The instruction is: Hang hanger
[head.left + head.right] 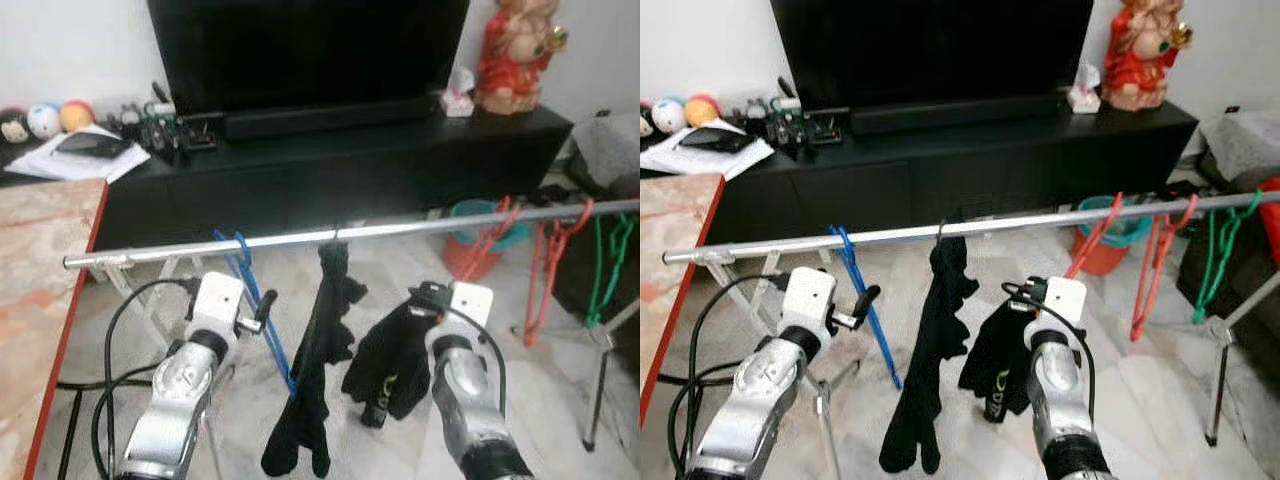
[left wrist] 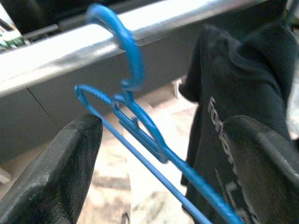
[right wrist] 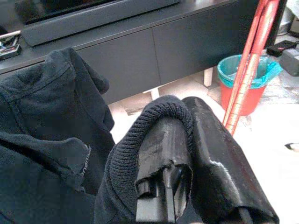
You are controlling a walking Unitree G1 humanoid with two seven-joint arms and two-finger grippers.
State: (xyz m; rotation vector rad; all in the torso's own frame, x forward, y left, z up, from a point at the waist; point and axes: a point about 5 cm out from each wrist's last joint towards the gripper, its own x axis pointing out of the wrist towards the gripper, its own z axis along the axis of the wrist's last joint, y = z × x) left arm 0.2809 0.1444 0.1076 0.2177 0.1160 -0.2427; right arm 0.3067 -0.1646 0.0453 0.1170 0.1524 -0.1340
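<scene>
A black TV cabinet [image 1: 330, 165] spans the upper half of the frame, a dark screen above it and a red figurine [image 1: 515, 55] at upper right. Below it, a silver rail [image 1: 300, 238] crosses the middle of the frame. A black garment [image 1: 318, 360] hangs from the rail at center. 2 red hangers [image 1: 545, 265] and 1 green hanger [image 1: 605, 265] hang at right. The blue hanger [image 1: 255, 310] is hooked over the rail left of center. The left gripper [image 2: 159, 154] sits spread wide around the blue hanger, lower left. The right gripper [image 3: 187, 154], lower right, is clamped on a second black garment.
</scene>
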